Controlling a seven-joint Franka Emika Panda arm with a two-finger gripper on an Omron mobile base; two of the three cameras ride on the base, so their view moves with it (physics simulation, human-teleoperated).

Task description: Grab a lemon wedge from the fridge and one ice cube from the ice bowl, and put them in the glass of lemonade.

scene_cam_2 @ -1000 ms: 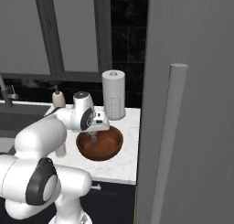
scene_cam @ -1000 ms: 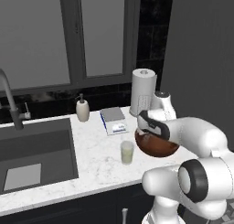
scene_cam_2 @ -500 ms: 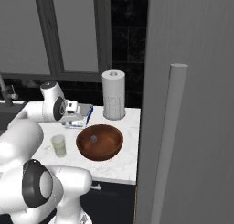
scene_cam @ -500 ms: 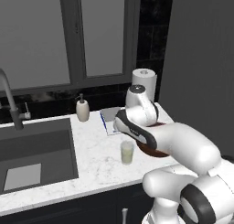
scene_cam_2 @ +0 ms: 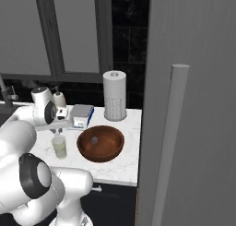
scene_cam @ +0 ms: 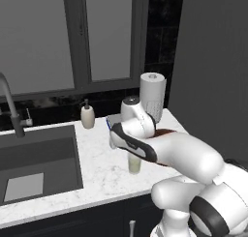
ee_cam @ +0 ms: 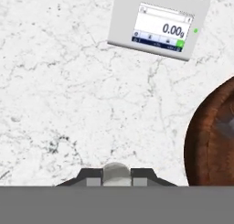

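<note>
Fingers [ee_cam: 93,176] pinching a pale ice cube [ee_cam: 116,173] between their tips, the gripper [ee_cam: 116,176] hanging over the white marble counter [ee_cam: 59,81]. The glass of lemonade [scene_cam_2: 59,146] stands just below the hand, left of the ice bowl [scene_cam_2: 101,143], where another cube [scene_cam_2: 94,139] lies. A kitchen scale [ee_cam: 157,29] sits farther back; the fridge [scene_cam_2: 189,105] rises at right.

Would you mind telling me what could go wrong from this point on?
1. The ice cube pinched in the claw is tiny; released off-centre, it may land on the marble counter beside the glass of lemonade.
2. The claw hangs close above the glass, so a sideways move could tip it toward the scale.
</note>
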